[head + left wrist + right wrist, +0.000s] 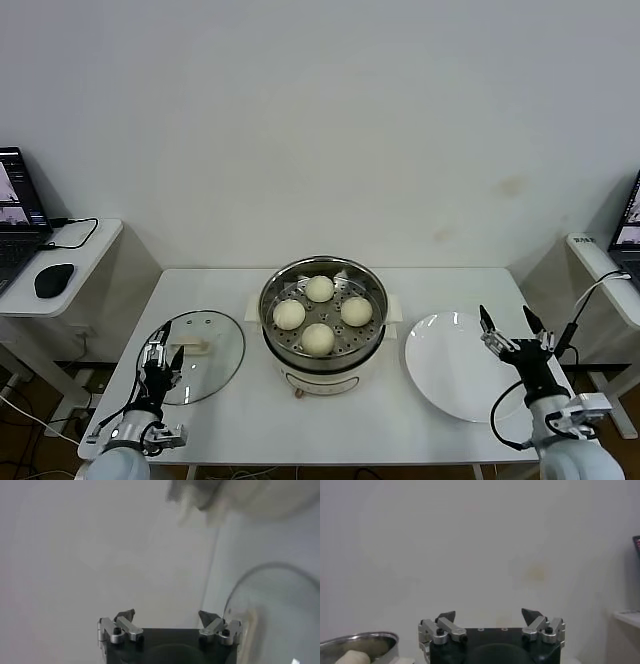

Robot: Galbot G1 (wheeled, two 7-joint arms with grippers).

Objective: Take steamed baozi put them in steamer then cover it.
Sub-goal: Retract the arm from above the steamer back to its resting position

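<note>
1. A white rectangular table (pixel 250 420) stands against a plain pale wall, with a small side desk carrying a black mouse (pixel 53 280) off to the left.
2. The left gripper (pixel 160 352) hovers at the table's left front, fingers spread wide and holding nothing.
3. Just beside it, towards the centre, the round clear glass lid with a metal rim and cream-white handle (pixel 200 355) lies flat on the table, its near edge under the left fingertips.
4. Further right, the round shiny stainless-steel steamer on a cream-white base (pixel 323 325) sits uncovered, with four smooth cream-white steamed buns (pixel 318 338) resting on its perforated tray.
5. A flat round white plate (pixel 450 365) lies bare, between the steamer and the right gripper.
6. The right gripper (pixel 515 325) hangs over the plate's right edge, fingers wide apart and gripping nothing.
</note>
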